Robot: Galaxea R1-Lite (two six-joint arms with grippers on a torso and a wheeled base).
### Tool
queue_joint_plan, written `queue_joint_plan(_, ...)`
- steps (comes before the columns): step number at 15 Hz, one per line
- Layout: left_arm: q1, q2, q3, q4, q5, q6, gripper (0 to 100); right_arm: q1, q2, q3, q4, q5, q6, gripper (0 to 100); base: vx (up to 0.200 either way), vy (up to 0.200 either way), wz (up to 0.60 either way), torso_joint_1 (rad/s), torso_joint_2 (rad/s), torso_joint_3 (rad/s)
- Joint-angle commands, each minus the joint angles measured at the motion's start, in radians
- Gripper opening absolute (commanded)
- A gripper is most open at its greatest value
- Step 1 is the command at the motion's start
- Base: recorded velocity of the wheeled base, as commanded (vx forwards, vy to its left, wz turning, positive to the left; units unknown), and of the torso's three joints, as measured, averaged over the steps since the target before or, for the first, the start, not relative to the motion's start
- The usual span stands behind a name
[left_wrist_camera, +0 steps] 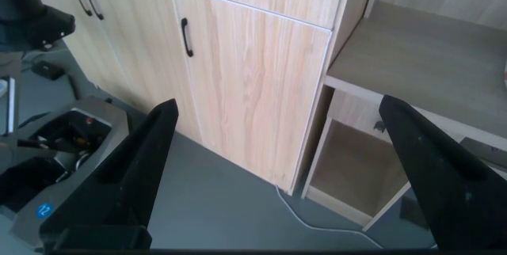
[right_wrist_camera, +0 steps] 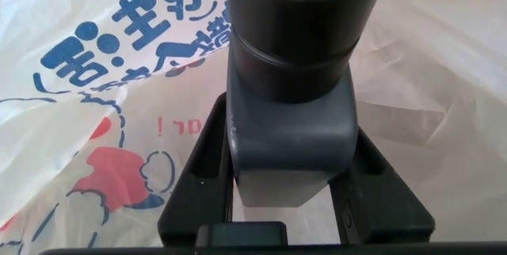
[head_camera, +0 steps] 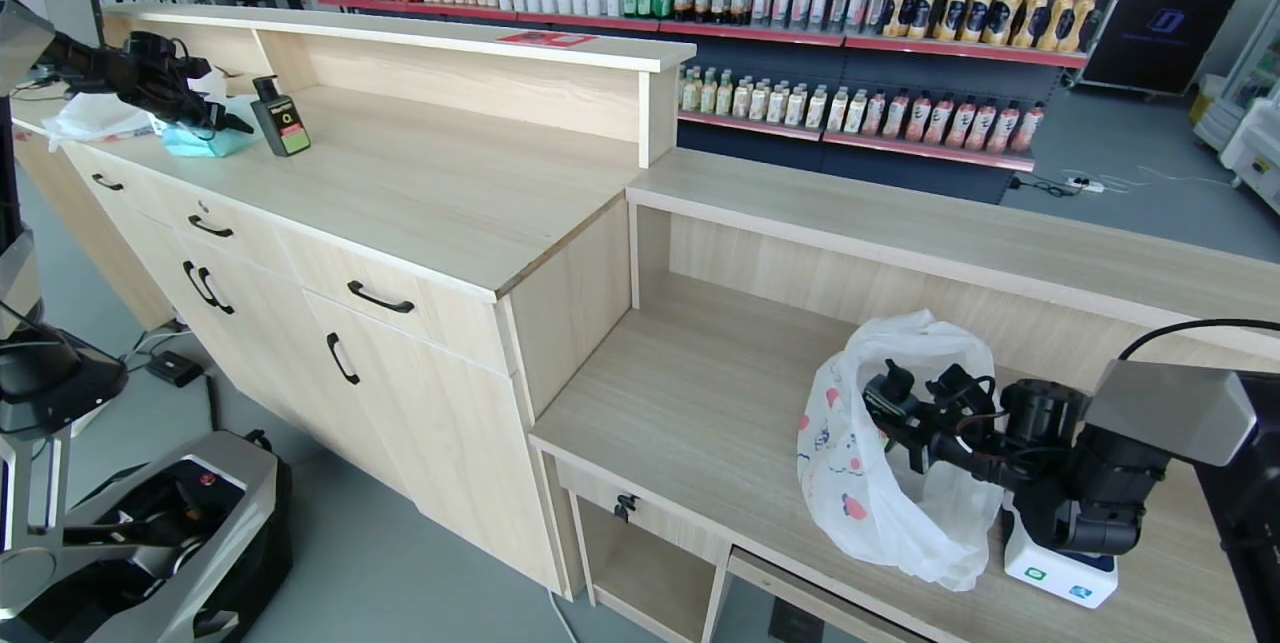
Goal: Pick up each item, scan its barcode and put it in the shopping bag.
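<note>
- The left gripper (head_camera: 205,108) hovers in front of the cabinets, away from the black upright pump bottle (head_camera: 281,115). Its jaws are wide apart and hold nothing.
- The flat teal packet (head_camera: 205,141) lies on the light wooden surface (head_camera: 430,183), close to the pump bottle and far from this gripper. The gripper does not touch it.
- The step, as I judge it, is to put the dark bottle held in the right gripper into the shopping bag. Lower slowly, and open the jaws inside the bag.
- The white plastic shopping bag with red and blue print (head_camera: 850,483) stands well apart from the pump bottle. The right gripper (head_camera: 900,413) is at its mouth, and its jaws are closed on the dark bottle.
</note>
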Motion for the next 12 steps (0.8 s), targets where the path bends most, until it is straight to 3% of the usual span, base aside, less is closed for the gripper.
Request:
queue_joint_plan(1, 0.000, 0.000, 0.000, 0.000, 0.001, 0.000, 100, 0.011, 0.025, -0.032, -0.001, -0.001, 0.003, 0, 0.000, 0.000, 0.00, 0.000, 0.00, 0.000)
queue_joint_plan(12, 0.000, 0.000, 0.000, 0.000, 0.001, 0.000, 100, 0.018, 0.058, -0.032, -0.001, -0.005, -0.005, 0, 0.000, 0.000, 0.00, 0.000, 0.00, 0.000)
